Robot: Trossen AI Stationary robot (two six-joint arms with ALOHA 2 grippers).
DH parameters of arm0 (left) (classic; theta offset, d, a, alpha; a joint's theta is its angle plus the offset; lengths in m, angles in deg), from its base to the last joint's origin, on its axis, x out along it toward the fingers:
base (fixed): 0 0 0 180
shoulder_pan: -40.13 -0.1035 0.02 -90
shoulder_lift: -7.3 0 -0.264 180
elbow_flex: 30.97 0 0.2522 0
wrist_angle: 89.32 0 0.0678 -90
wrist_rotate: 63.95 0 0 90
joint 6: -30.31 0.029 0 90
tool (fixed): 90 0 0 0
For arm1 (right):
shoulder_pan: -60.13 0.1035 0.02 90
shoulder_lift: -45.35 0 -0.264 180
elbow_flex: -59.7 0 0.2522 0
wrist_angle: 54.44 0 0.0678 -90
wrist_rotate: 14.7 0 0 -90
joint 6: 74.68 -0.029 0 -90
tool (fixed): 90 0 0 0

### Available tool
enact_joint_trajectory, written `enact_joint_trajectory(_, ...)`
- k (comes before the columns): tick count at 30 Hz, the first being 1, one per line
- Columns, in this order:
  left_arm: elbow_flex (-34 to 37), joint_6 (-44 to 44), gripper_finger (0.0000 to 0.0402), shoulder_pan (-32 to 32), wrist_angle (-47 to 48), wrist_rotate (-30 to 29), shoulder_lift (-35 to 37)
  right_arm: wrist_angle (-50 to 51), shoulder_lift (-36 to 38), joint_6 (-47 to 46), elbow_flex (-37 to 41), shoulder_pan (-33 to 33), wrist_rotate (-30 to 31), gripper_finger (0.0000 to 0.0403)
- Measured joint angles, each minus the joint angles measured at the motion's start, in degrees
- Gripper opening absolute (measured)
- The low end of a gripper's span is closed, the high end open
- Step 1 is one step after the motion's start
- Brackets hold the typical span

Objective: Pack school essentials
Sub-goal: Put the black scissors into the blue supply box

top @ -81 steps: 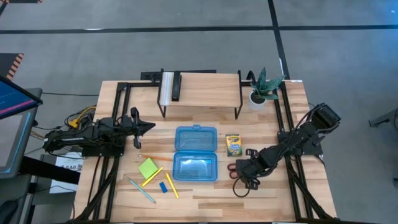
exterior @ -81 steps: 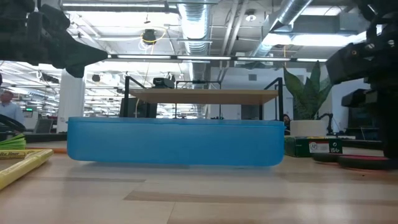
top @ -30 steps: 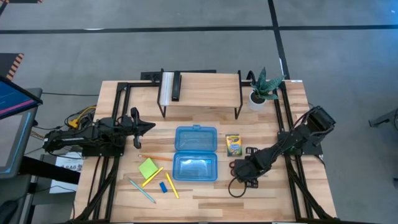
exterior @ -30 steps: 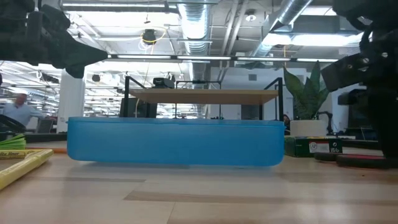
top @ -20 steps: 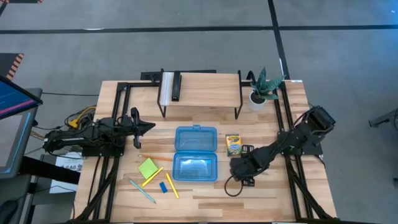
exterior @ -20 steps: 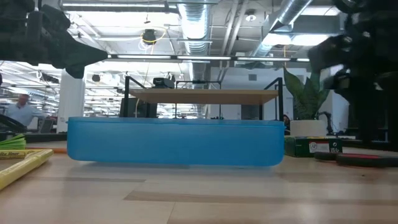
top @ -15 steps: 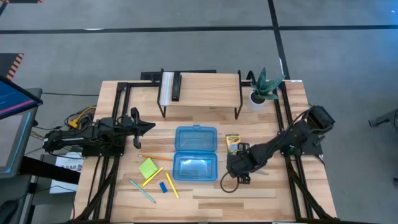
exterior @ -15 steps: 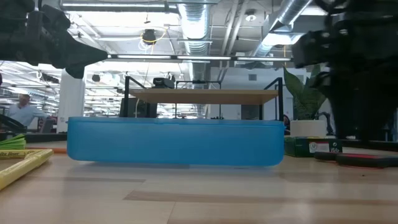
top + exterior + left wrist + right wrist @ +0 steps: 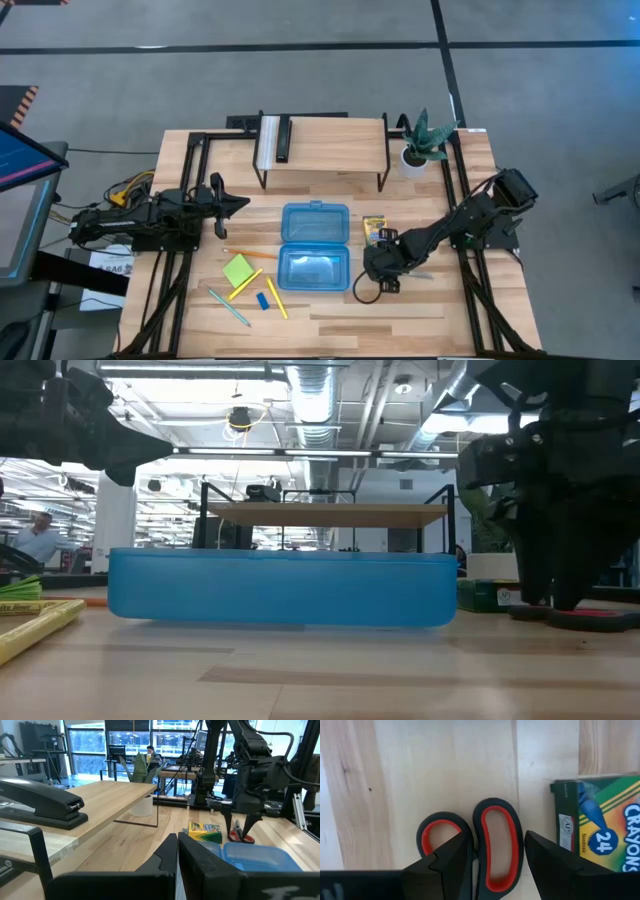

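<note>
Red-handled black scissors (image 9: 480,845) lie unpacked on the worktop (image 9: 420,310); the right hand (image 9: 492,857) straddles one handle loop, fingers wide. We judge nothing packed yet: the open blue translucent plastic case (image 9: 314,254) holds no stationery; the left hand (image 9: 177,865), fingers together, waits apart.

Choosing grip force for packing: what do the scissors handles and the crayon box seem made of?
Scissors handles: probably hard black plastic with red, possibly rubbery, loop linings; smooth and matte.
Crayon box: likely printed cardboard, with folded edges, flat panels and a slight sheen.

left arm (image 9: 150,218): black, jointed | right arm (image 9: 455,232): black | fingers (image 9: 447,865): dark, angular
</note>
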Motion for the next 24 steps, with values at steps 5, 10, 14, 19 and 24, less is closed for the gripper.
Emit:
enact_joint_trajectory(5, 0.0, 0.0, 0.0004, 0.0, 0.0, 0.0, 0.0, 0.1, 0.0, 0.0, 0.0, 0.1, 0.0, 0.022)
enact_joint_trajectory(10, 0.0, 0.0, 0.0004, 0.0, 0.0, 0.0, 0.0, 0.8, 0.0, -0.2, -0.1, 0.1, 0.0, 0.022)
enact_joint_trajectory(14, 0.0, 0.0, 0.0004, 0.0, 0.0, 0.0, 0.0, 4.5, -0.1, -0.1, -2.0, 0.1, -0.1, 0.022)
enact_joint_trajectory(19, 0.0, 0.0, 0.0004, 0.0, 0.0, 0.0, 0.0, 5.4, -0.1, 0.9, -3.8, 0.1, -0.1, 0.022)
enact_joint_trajectory(24, 0.0, 0.0, 0.0004, 0.0, 0.0, 0.0, 0.0, 5.6, -0.1, 0.9, -3.9, 0.4, -0.9, 0.022)
